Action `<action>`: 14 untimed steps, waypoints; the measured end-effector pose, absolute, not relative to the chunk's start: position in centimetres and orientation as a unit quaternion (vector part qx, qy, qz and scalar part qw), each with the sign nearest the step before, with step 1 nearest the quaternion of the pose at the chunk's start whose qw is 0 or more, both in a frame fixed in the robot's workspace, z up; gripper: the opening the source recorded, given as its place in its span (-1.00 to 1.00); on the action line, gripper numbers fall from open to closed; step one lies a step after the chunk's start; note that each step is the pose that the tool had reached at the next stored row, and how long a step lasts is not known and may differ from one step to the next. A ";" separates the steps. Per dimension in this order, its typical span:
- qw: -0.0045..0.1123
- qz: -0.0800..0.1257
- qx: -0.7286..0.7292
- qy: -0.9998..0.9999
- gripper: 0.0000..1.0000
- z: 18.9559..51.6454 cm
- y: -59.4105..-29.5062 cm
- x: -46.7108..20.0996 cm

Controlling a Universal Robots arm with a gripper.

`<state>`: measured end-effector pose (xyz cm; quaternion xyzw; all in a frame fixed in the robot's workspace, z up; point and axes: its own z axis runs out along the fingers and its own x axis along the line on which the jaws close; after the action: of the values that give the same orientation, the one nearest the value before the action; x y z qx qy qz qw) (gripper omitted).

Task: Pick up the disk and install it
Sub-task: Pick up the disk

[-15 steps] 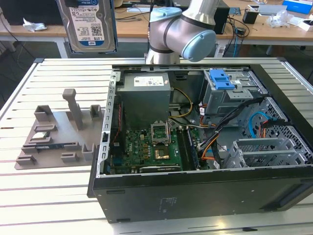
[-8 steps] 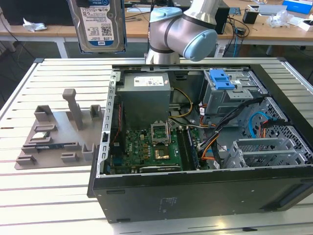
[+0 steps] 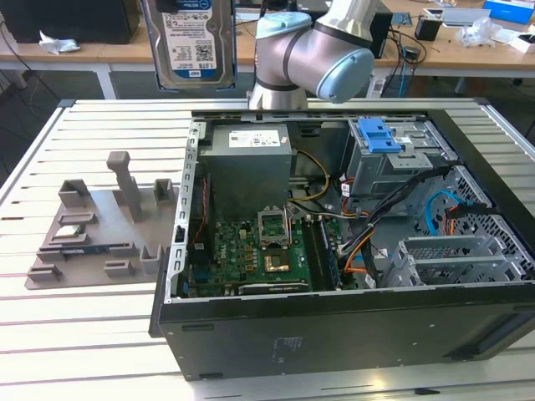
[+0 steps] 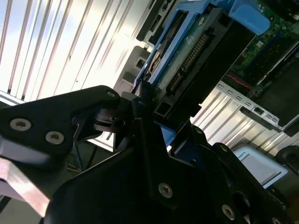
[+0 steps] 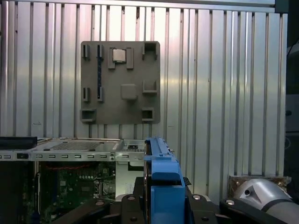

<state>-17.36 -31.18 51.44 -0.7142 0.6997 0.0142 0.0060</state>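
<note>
Aloft above the work table, a flat silver metal hard disk with a white-and-blue label and a blue plastic bracket (image 3: 193, 42) hangs upright in the black two-fingered claw (image 4: 142, 100) of a silver-and-blue robot arm (image 3: 322, 54). In both wrist views the fingers (image 4: 100, 123) are closed on one end of the disk, the bracket standing between them. Well below the claw, towards the exterior view's right, a black computer tower (image 3: 334, 326) lies on its side with the panel off. It bares a green motherboard (image 3: 259, 251), a grey metal box with a white sticker (image 3: 249, 163), a small blue ridged latch (image 3: 379, 134) and loose coloured cables (image 3: 368, 242). Below the claw towards the exterior view's left sits a grey plastic fixture plate (image 3: 92, 225) with raised sockets. The carry looks to call for a firm, square hold and enough height to clear the tower's wall and those cables. Everything rests on a slatted aluminium table (image 3: 100, 334), and beyond the claw stand wooden desks (image 3: 468, 46) strewn with office clutter.
</note>
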 end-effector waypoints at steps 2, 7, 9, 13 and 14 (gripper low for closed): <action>0.006 0.015 -0.714 0.700 -0.26 51.4 -31.2 -15.9; 0.004 0.016 -0.714 0.700 -0.26 51.4 -31.5 -12.7; 0.004 0.016 -0.714 0.700 -0.26 51.4 -31.7 -11.6; 0.004 0.017 -0.714 0.700 -0.26 51.4 -31.9 -9.5; 0.003 0.017 -0.714 0.700 -0.26 51.3 -32.0 -9.2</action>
<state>-9.15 -31.97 51.35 -0.7141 0.6998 0.0169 0.0035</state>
